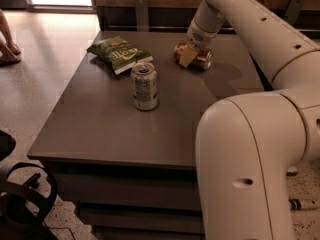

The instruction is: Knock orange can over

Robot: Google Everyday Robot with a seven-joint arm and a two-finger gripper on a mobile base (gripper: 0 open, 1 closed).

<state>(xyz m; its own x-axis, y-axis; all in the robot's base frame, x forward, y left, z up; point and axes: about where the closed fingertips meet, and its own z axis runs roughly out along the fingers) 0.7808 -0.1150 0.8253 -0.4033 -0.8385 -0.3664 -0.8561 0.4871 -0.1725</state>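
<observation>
The orange can (203, 60) lies on its side at the far right of the dark grey table (110, 134), its long axis running roughly left to right. The gripper (188, 54) is down at the table surface right against the can's left part, a pale piece of it crossing in front of the amber body; whether it is spread or pressed together I cannot tell. The white arm (250, 24) slopes down to it from the upper right, and a bulky white section of the robot (245, 169) fills the near right corner. Near the middle of the table a silver-white can (144, 85) stands upright, well apart from the orange one. Just beyond it, to the far left, lies a green snack bag (119, 54) (flat, with pale print). On the pale floor at the far left edge are a person's bare feet (7, 48), and a black curved object (20, 199) sits at the near left corner.
</observation>
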